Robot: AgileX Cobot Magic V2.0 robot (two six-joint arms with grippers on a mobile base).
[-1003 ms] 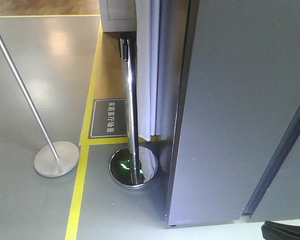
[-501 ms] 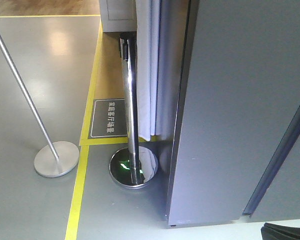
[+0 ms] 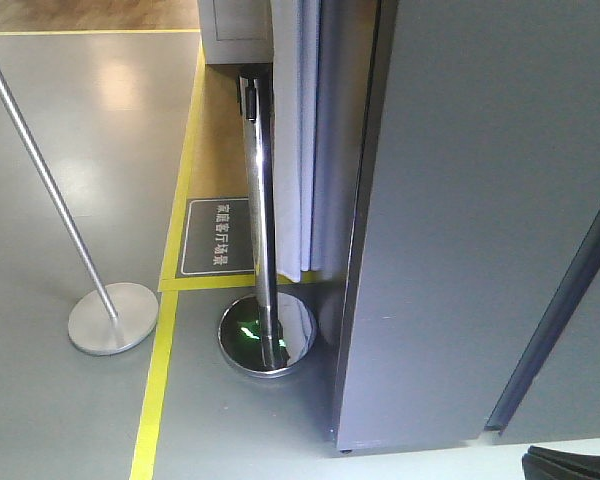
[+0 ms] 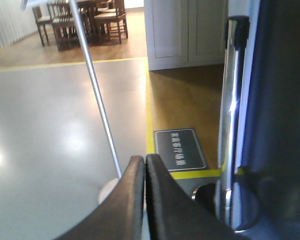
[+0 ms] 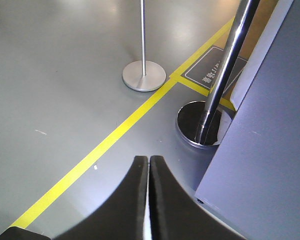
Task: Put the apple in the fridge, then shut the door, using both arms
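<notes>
With no apple in any view, the left gripper (image 4: 144,161) and right gripper (image 5: 149,161) both pressed together and empty, the tall dark grey fridge (image 3: 470,220) looks stiff and heavy, best pushed flat on its smooth, likely slippery door face.

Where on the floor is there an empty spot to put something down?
The big grey floor left of the yellow line is bare, up to the matte post base. It is crowded by the fridge, where the shiny post base and floor sign sit.
</notes>
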